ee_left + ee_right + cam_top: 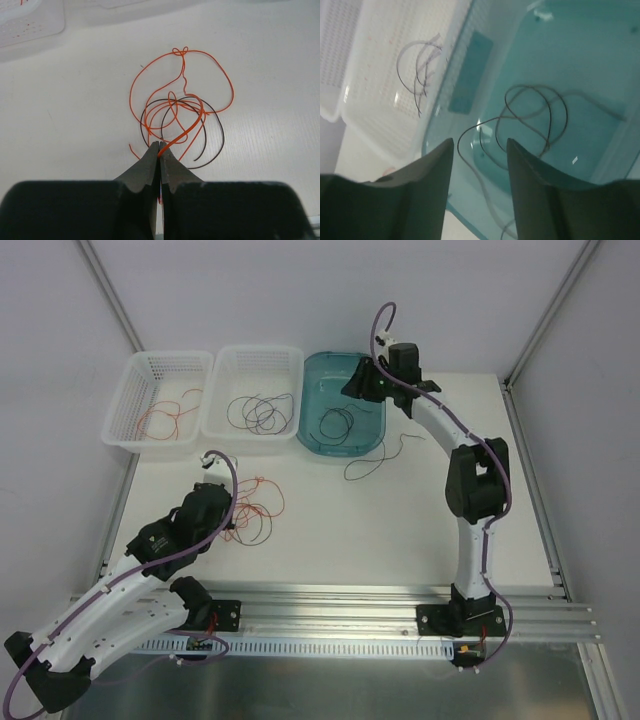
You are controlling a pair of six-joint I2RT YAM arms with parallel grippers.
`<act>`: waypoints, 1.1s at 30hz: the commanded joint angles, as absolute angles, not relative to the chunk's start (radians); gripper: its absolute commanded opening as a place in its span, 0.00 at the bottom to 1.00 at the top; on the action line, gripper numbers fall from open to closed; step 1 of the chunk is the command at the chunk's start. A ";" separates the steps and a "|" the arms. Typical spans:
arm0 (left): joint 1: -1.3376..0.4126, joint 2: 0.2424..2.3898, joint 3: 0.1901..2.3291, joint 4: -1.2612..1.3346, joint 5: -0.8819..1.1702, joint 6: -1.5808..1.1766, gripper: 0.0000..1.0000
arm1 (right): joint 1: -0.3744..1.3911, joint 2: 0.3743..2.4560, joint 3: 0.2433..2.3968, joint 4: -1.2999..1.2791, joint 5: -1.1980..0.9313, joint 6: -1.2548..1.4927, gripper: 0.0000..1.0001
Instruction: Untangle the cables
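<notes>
White counter (340,530), top view: tangle (255,505) of red and black cables lies left of centre, right at the left end effector (232,523). Its tips sit under the wrist, so the grip is unreadable here. Left basket (125,400) holds a red cable (165,420), and the middle basket (255,348) holds black loops (258,412). Teal bin (370,435) holds a black cable (338,423). A black strand (375,462) lies on the counter just in front of the bin; can't tell if it joins the one inside. Right end effector (352,385) is over the bin's back-right part, fingers too small to resolve.

Left wrist view: fingers (150,165) are pressed together, pinching a red cable end at the tips. The red loops spread out ahead on the counter with a small knot at the far side. A black loop (217,140) crosses through them, and which strand runs over which is hard to make out. A blurred basket corner is cut off top left.

Right wrist view: soft focus. Fingers (432,170) stand apart with nothing gripped. The black cable lies coiled on the bin floor below, one strand running out of frame at the bottom. Black loops in the middle basket show only faintly through the mesh.
</notes>
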State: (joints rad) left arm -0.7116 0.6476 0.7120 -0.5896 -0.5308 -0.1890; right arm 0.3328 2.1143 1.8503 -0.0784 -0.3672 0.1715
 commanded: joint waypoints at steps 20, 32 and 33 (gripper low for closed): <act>-0.704 0.630 0.741 -0.578 -0.509 -0.166 0.00 | 0.155 1.671 1.407 -0.439 -0.256 -0.130 0.63; -0.704 0.634 0.741 -0.578 -0.508 -0.166 0.00 | 0.178 1.687 0.928 0.299 -0.643 0.136 0.56; -0.704 0.632 0.741 -0.578 -0.506 -0.164 0.00 | 0.187 1.700 0.919 0.346 -0.647 0.146 0.55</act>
State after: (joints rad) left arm -0.7116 0.6346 0.7120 -0.5892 -0.5236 -0.1822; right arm 0.1646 1.6737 0.9363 0.0559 -0.5365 0.0525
